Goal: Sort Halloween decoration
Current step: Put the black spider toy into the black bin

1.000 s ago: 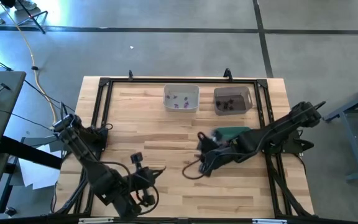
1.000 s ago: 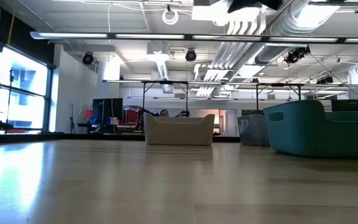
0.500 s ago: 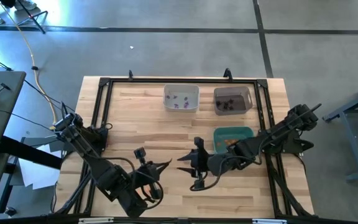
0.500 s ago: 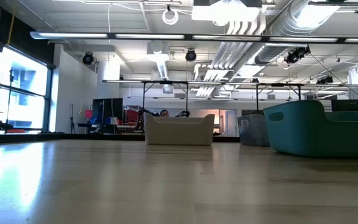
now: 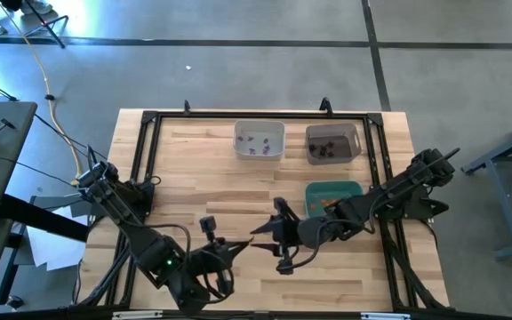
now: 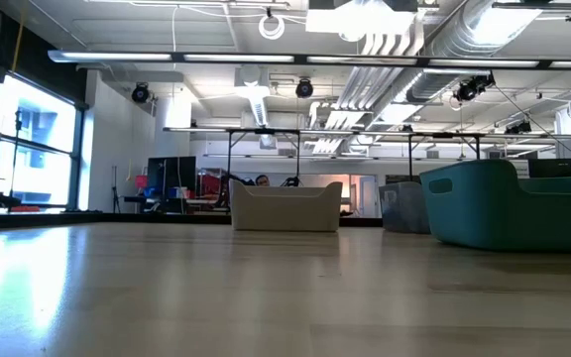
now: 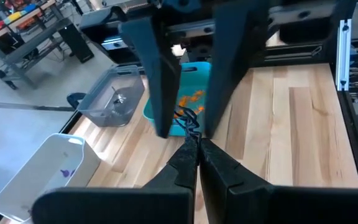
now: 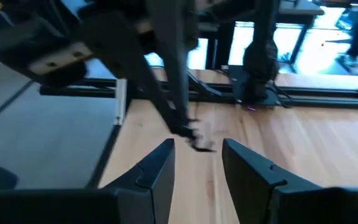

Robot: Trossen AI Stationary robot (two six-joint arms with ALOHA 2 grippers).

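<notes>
Two tools meet over the near middle of the wooden surface (image 5: pixel 194 178). On the left, the left tool (image 5: pixel 238 248) is pinched shut on a small black spider-like trinket (image 7: pixel 188 119), which shows at its fingertips in the left wrist view, legs sticking out past the tips. Just beside it, the right tool (image 5: pixel 265 235) faces it with its fingers spread apart, holding nothing, as the right wrist view confirms. Farther right sits the teal bin (image 5: pixel 332 197), with orange trinkets (image 7: pixel 191 98) inside. At the far edge stand the white bin (image 5: pixel 259 140), holding purple trinkets (image 5: pixel 256 144), and to its right the dark clear bin (image 5: pixel 332 142), holding dark pieces (image 5: pixel 327 148). Judgement: the spider is very light and probably thin plastic, with fine legs likely to bend or snag; it is best held at the body, not at a leg. A handover between the tools appears to be under way, and a slip here would drop the piece onto the surface.
</notes>
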